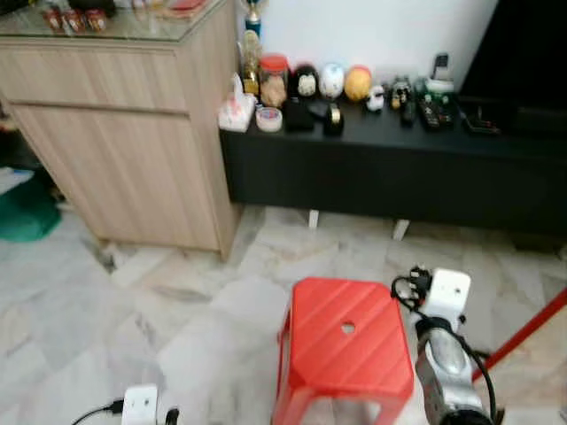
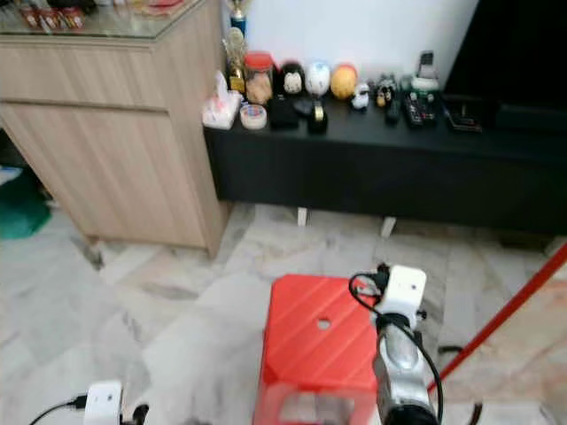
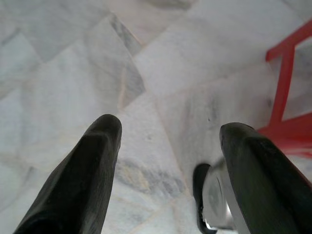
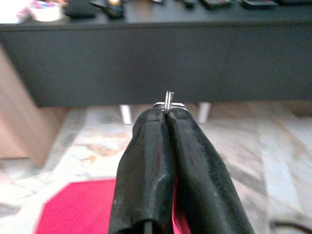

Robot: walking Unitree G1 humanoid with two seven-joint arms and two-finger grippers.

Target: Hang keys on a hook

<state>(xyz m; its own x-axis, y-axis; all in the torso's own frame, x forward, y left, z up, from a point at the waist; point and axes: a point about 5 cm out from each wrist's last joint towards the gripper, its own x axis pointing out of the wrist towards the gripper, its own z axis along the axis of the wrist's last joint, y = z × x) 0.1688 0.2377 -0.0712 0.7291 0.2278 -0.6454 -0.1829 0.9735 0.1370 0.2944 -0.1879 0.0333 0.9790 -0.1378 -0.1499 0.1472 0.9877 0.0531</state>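
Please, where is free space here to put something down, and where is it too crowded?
The red stool has a bare top, apart from its small centre hole. The marble floor between the stool and the wooden cabinet is open. The black low cabinet is crowded along its top with jars, figurines and remotes. The right pincer holds a key ring.

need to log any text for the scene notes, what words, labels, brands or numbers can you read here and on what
No text can be read in any view.
Jar with red lid on the black cabinet: label too blurred to read.
Remotes on the cabinet: buttons too small to read.
Small jars on the wooden cabinet's glass top: labels blurred.
Red stool: no print seen.
Key ring in the right gripper: no marking seen.
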